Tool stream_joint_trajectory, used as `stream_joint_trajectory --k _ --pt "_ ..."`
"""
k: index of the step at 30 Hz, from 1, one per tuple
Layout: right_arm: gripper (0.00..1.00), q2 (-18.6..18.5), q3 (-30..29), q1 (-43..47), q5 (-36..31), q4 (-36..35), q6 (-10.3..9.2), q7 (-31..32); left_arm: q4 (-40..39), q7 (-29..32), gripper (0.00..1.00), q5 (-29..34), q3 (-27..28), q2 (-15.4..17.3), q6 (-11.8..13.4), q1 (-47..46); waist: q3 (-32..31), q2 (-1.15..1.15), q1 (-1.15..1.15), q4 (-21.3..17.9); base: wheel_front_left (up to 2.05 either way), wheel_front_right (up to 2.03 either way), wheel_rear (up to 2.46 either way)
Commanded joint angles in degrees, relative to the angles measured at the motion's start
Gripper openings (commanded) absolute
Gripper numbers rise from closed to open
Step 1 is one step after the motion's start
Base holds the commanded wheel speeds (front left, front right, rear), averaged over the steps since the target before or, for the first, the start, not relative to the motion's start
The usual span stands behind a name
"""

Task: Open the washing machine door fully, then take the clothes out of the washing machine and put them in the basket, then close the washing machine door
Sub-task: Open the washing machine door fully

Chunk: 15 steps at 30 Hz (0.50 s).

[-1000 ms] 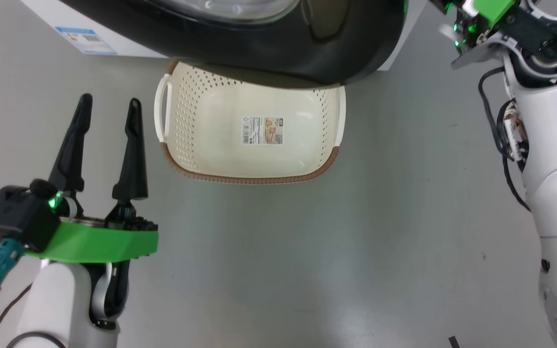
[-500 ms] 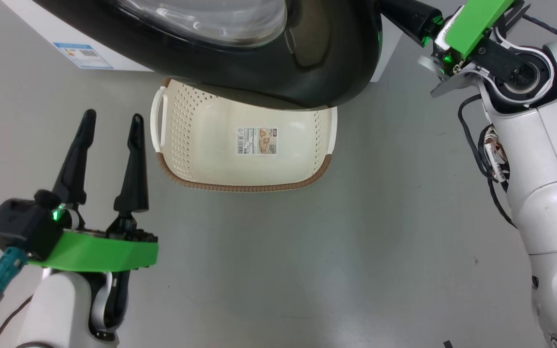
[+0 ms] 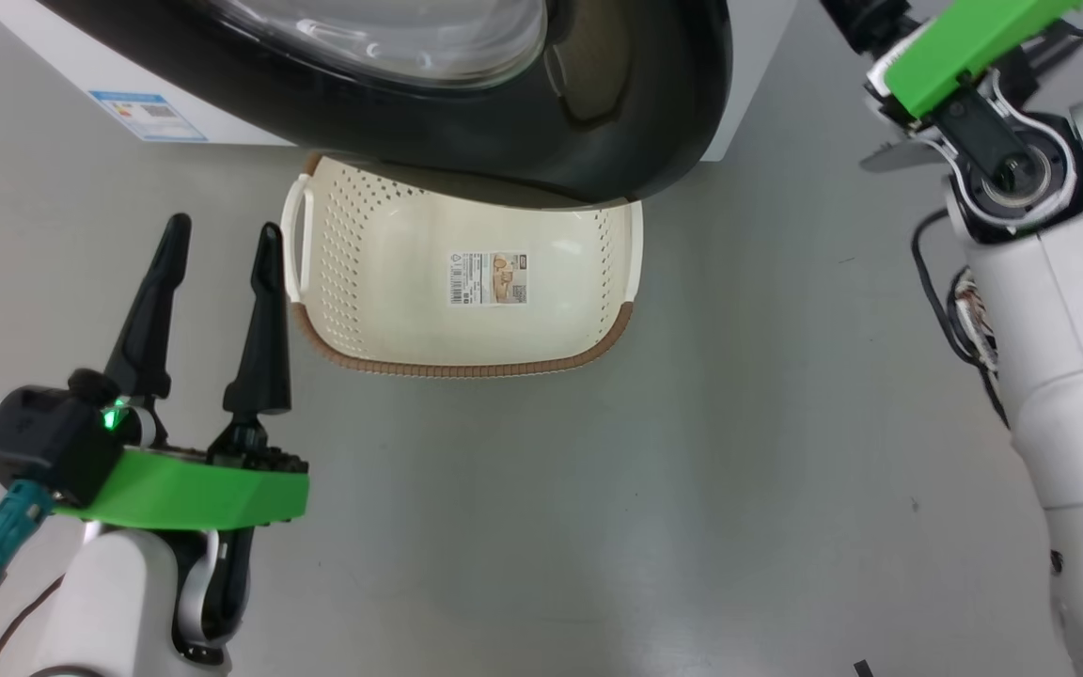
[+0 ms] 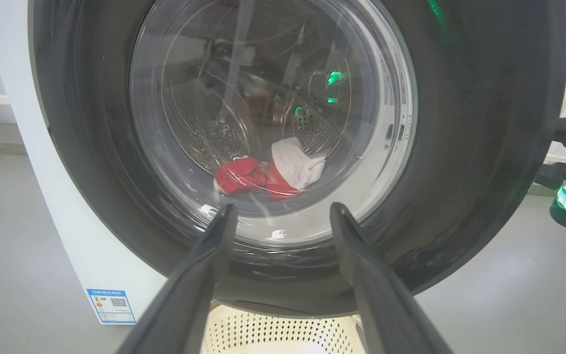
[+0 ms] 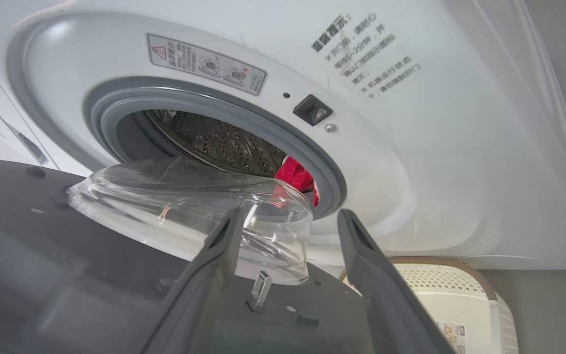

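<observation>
left gripper (image 3: 221,228) hanging with fingers spread, holding nothing; basket (image 3: 466,369) sitting just right of its tips. left wrist view showing clothes (image 4: 268,172) ahead, through glass of washing machine door (image 4: 474,147). right gripper (image 5: 289,214) standing wide, empty, facing door's inner side, washing machine (image 5: 410,147) lying beyond.

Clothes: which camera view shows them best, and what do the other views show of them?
Left wrist view: the clothes, red and white, show clearly through the door glass. The right wrist view catches a red edge past the grey ring. The head view looks down on door and basket.
</observation>
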Motion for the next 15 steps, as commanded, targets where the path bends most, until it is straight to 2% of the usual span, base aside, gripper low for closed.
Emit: stream_joint_trajectory --k 1,10,15 --pt "1.00 0.1 0.5 1.4 -2.4 -2.4 0.44 -2.0 -1.7 0.3 1.00 -0.3 1.7 1.9 0.5 1.1 -0.1 0.00 0.00 -0.2 0.00 0.00 0.00" --pt "1.00 -4.2 2.7 8.3 -20.0 -8.0 0.44 -15.0 -1.8 0.4 1.00 -0.6 1.6 2.1 1.0 1.5 -0.8 0.00 0.00 -1.3 0.00 0.00 0.00" --pt "1.00 -4.1 1.7 13.0 -28.9 -11.4 0.44 -20.3 -2.2 0.4 1.00 -0.7 1.7 2.4 1.4 1.8 -1.1 0.00 0.00 -1.9 0.00 0.00 0.00"
